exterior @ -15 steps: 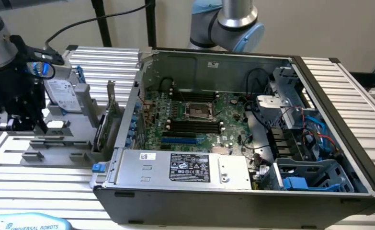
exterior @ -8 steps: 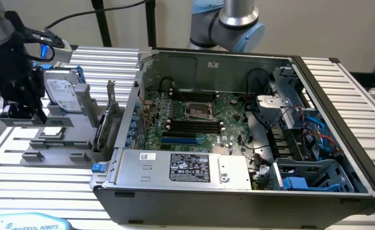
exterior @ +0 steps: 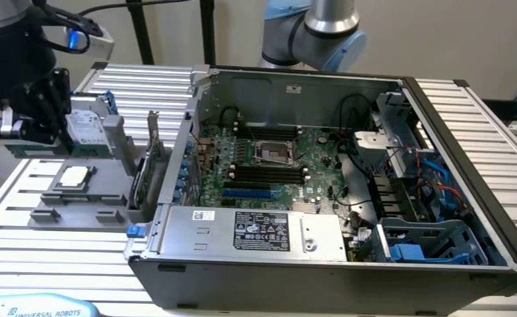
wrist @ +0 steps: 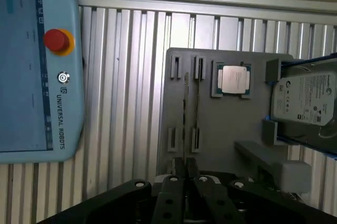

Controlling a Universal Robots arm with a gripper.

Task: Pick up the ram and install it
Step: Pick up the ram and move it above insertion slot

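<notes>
Grey tray [wrist: 226, 124] below | ram [wrist: 185, 110] shows its thin edge, lined up with my claw [wrist: 185, 167] to pinch flat sides | claw grip: closed on the ram

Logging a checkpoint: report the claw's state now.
Black claw: closed; it hovers above the grey plastic fixture block.
</notes>
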